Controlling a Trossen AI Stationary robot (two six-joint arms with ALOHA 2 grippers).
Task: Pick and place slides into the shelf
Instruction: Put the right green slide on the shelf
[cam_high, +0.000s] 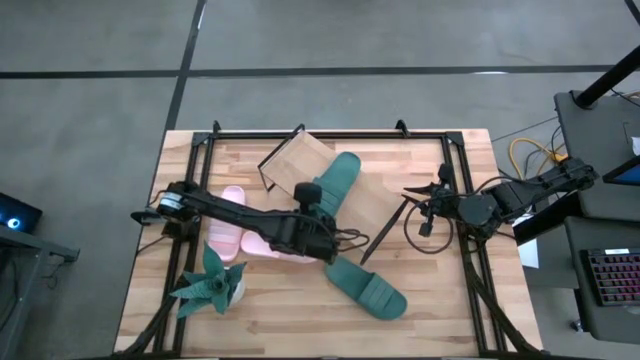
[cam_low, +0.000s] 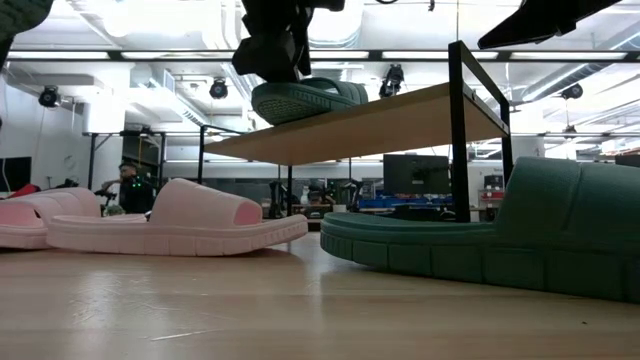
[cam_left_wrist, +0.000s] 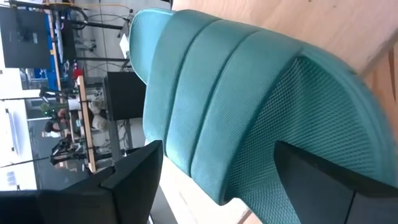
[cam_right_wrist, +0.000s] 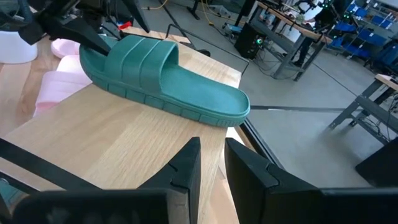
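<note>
My left gripper (cam_high: 312, 196) is part open around the strap end of a dark green slide (cam_high: 334, 182), one finger (cam_left_wrist: 134, 180) outside the ribbed strap and the other finger tucked under it. That slide lies on the light wood board of the shelf (cam_high: 290, 160), its toe end with me and its heel end reaching past the board's edge toward the right side of the surface (cam_high: 440, 300). From table height the same green slide (cam_low: 305, 100) sits on top of the shelf board (cam_low: 400, 118), which is carried on thin black wire legs and looks tilted. My right gripper (cam_high: 428, 205) hangs near the right end of the shelf with nothing between its fingers, which stand slightly apart; past them I see the green slide (cam_right_wrist: 165, 78) resting on the board (cam_right_wrist: 124, 143). The second dark green slide (cam_high: 365, 287) lies flat on the surface in front of the shelf, well apart from my grippers. Two pale pink slides (cam_high: 232, 222) lie side by side on the surface under my left arm, beside the shelf. A green leafy toy plant (cam_high: 212, 283) stands near the front left corner.
</note>
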